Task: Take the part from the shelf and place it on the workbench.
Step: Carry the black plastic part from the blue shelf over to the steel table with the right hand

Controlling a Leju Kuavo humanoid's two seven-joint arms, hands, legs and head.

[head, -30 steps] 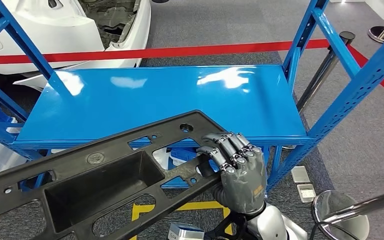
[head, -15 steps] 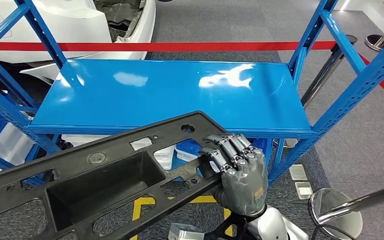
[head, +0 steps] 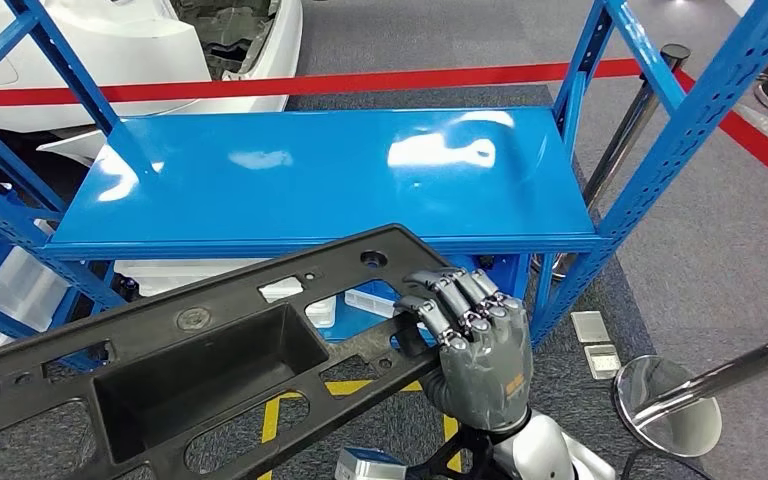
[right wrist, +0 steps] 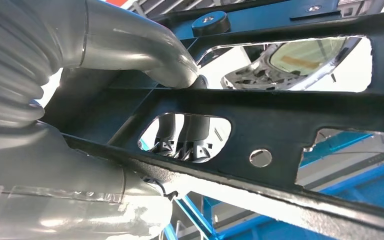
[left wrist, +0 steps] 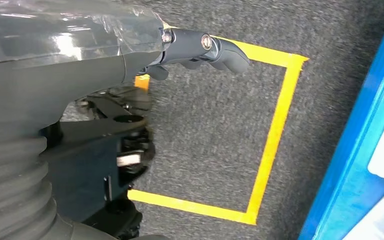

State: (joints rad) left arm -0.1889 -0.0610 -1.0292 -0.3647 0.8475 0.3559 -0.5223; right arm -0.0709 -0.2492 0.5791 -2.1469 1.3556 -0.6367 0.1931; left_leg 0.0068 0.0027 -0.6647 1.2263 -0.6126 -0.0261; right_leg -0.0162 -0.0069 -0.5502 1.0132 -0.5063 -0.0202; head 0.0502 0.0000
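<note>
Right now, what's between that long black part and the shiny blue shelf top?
Nothing in the head view: the black part, gripped by the right hand, overlaps the blue shelf's front edge.

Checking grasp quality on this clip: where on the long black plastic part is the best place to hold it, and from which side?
Judging by its shape, the black part is best gripped at an end rail, coming from below with fingers hooked over the edge through a cutout. The right hand does this at the right end. The part is long, so a matching grip at the far end seems wise.
</note>
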